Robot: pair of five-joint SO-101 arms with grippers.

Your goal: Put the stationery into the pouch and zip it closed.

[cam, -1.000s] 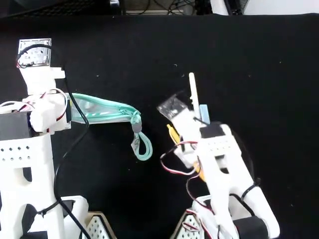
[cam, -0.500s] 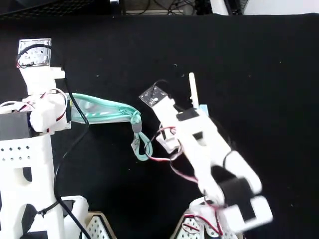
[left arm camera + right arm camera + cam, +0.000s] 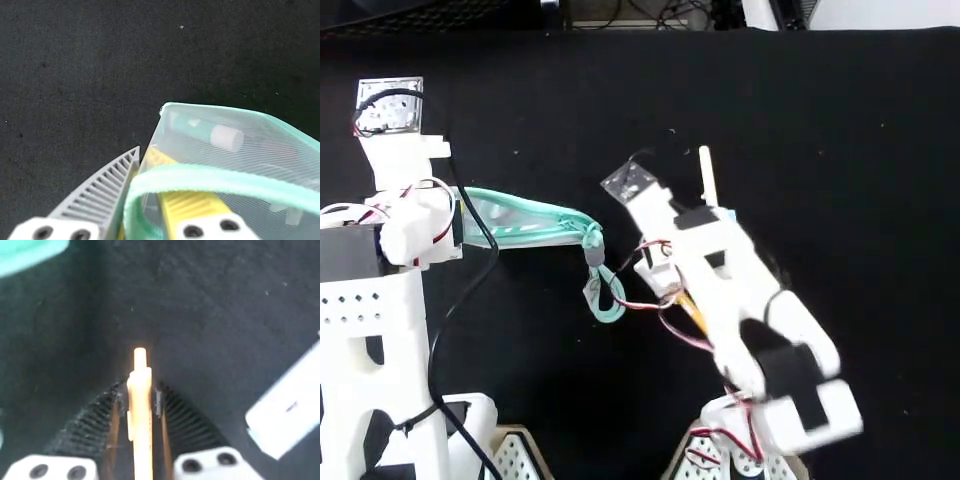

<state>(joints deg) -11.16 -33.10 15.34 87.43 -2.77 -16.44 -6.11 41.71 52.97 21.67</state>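
**Right gripper** [image 3: 140, 390]: pressed onto a yellow pen [image 3: 140, 410]. The pen lies lengthwise between the two ribbed jaws, with its tip standing out past the fingertips. Judged purpose: gripped along its length like this, the pen can be fed point-first into an opening.

From above, the pen's barrel [image 3: 691, 309] shows under the arm. The arm is angled toward the pouch's free end and is near it but not touching.

**Left gripper** [image 3: 144, 155]: pinching one wall of the mesh pouch [image 3: 235, 150]. The grey ribbed finger is outside the mesh and the yellow finger appears to be inside it. Judged purpose: the pouch is held steady and clear of the cloth so that the other arm can load it. The teal rim curves across the wrist view, which suggests the mouth is open. The zip's position cannot be confirmed.

**Pouch, seen from above:** the mesh pouch [image 3: 525, 225] runs out from the left gripper toward the table's middle. Its teal loop [image 3: 607, 294] hangs at the free end, just beside the right arm.

**Contents:** through the mesh there is a teal barrel-shaped item with a white cylindrical piece [image 3: 226, 136] against it, and paler shapes deeper in. None of these can be identified further. The pouch is judged partly loaded.

**Outstanding stationery:** a white stick [image 3: 706, 178] and a light-blue piece [image 3: 726, 216] lie on the black table cloth [image 3: 850, 150], beyond the right arm and well apart from the pouch.
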